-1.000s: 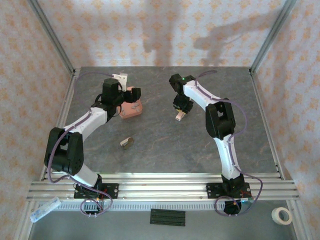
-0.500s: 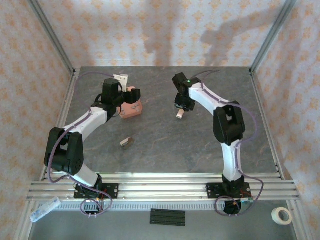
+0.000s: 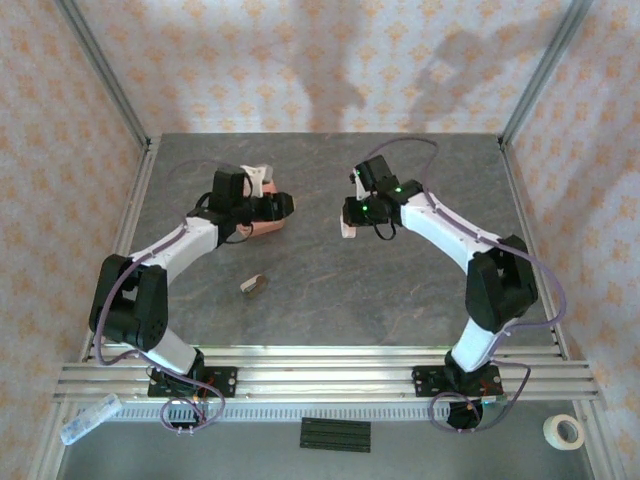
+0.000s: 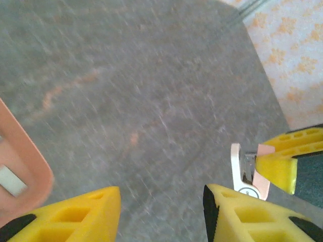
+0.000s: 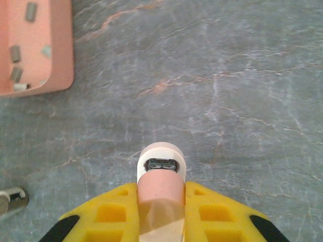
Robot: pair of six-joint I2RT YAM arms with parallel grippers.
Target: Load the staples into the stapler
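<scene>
Loading has not begun, as far as I can judge. The right end effector (image 5: 161, 195) is clamped on the stapler (image 5: 161, 169), which juts out ahead of its fingers over the tabletop (image 5: 242, 91), with a dark slot showing at its far tip. The staples (image 5: 15, 52) lie in the pink tray (image 5: 64, 55), ahead and to the left of that end effector. The left end effector (image 4: 161, 201) stands partly open with nothing seen between its fingers, the tray just to its left. A strip must yet be picked up and fed into the stapler.
</scene>
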